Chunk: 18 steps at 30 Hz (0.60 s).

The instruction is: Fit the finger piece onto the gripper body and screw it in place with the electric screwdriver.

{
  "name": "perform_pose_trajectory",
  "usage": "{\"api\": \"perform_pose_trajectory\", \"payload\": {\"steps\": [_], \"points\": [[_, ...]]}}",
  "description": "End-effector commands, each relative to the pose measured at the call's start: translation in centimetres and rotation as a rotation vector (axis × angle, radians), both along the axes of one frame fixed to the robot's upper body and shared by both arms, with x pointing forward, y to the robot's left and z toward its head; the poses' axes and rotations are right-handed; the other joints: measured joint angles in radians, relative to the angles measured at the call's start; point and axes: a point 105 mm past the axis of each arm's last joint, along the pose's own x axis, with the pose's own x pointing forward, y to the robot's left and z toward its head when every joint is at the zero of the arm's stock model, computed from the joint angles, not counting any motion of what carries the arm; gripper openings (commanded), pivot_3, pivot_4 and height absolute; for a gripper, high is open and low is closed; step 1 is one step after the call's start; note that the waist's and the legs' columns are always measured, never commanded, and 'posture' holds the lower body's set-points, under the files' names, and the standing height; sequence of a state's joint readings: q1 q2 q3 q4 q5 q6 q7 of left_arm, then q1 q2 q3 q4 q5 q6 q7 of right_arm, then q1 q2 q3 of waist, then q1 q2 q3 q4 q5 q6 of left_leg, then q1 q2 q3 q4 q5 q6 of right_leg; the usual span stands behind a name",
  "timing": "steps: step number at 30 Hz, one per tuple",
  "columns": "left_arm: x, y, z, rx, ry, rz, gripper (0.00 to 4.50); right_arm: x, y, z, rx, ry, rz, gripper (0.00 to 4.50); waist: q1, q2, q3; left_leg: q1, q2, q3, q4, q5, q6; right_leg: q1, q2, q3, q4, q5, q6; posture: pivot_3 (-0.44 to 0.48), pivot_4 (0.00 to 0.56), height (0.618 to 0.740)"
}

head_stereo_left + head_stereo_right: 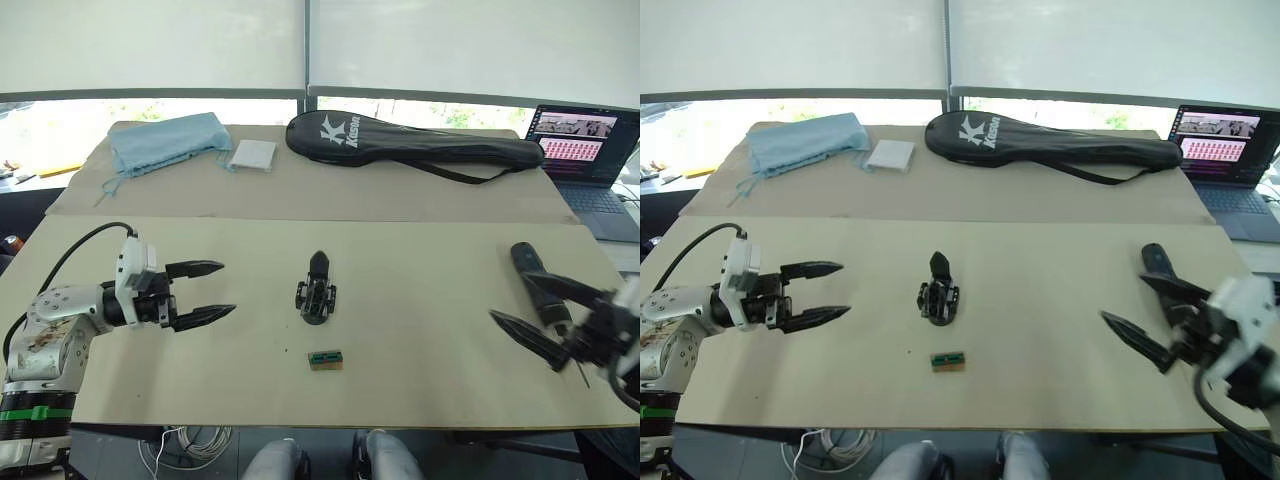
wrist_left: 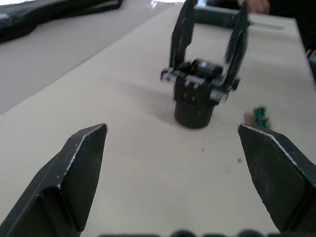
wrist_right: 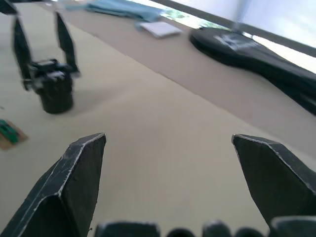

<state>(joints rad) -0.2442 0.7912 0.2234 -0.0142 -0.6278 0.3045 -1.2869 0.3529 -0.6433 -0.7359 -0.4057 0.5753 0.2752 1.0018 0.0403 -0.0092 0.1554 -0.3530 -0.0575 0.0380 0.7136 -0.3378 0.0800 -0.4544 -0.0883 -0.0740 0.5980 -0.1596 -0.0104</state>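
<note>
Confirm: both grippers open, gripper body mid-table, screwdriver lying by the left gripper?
Wrong side. The screwdriver lies by the right gripper, as the left eye view shows. Both grippers are open, the left gripper too, and the gripper body sits mid-table.

The worktop (image 1: pixel 420 330) looks matt, smooth beige board; the gripper body (image 1: pixel 317 292) black plastic; the blue cloth (image 1: pixel 165 140) soft, crumpled.
</note>
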Motion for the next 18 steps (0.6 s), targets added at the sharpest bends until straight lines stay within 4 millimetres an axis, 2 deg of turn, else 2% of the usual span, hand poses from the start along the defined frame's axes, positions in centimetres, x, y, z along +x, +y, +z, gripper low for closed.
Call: {"api": "perform_pose_trajectory", "payload": {"steps": [1, 4, 9, 14, 18], "points": [[-0.2, -0.9, 3.0, -0.081, -0.049, 0.010, 4.46, -2.2, -2.4, 0.1, -0.018, -0.034, -0.113, 4.50, -0.002, 0.001, 0.000, 0.000, 0.000, 0.000, 0.000, 0.000, 0.000, 0.000, 0.000, 0.001, 0.000, 0.000, 0.000, 0.000, 0.150, 0.740], [-0.4, -2.1, 4.4, -0.124, -0.061, -0.017, 4.46, -3.8, -4.2, -1.2, 0.051, 0.000, -0.246, 4.50, -0.008, 0.001, 0.000, 0.001, 0.000, 0.001, 0.000, 0.000, -0.001, 0.001, 0.001, 0.003, 0.000, 0.000, 0.000, 0.000, 0.150, 0.740], [-0.2, -3.0, 5.5, -0.159, -0.077, -0.029, 4.46, -3.3, -5.0, -1.3, 0.065, 0.011, -0.303, 4.50, -0.031, 0.002, 0.000, 0.006, 0.000, 0.002, -0.001, 0.000, -0.004, 0.004, 0.004, 0.006, 0.000, 0.000, 0.000, 0.000, 0.150, 0.740], [-0.5, -4.1, 7.2, -0.221, -0.137, -0.073, 4.46, 0.7, -6.2, -0.3, 0.053, 0.129, -0.349, 4.50, -0.032, 0.003, 0.000, 0.011, 0.001, 0.002, -0.002, 0.001, -0.005, 0.009, 0.005, 0.008, -0.001, -0.001, 0.000, 0.000, 0.150, 0.740], [-0.9, -4.9, 7.4, -0.224, -0.141, -0.126, 4.46, 3.5, -8.0, -1.1, 0.001, 0.346, -0.424, 4.50, -0.026, 0.003, 0.001, 0.014, 0.002, 0.002, -0.003, 0.001, -0.004, 0.013, 0.005, 0.007, -0.002, -0.001, -0.001, 0.000, 0.150, 0.740]]}}
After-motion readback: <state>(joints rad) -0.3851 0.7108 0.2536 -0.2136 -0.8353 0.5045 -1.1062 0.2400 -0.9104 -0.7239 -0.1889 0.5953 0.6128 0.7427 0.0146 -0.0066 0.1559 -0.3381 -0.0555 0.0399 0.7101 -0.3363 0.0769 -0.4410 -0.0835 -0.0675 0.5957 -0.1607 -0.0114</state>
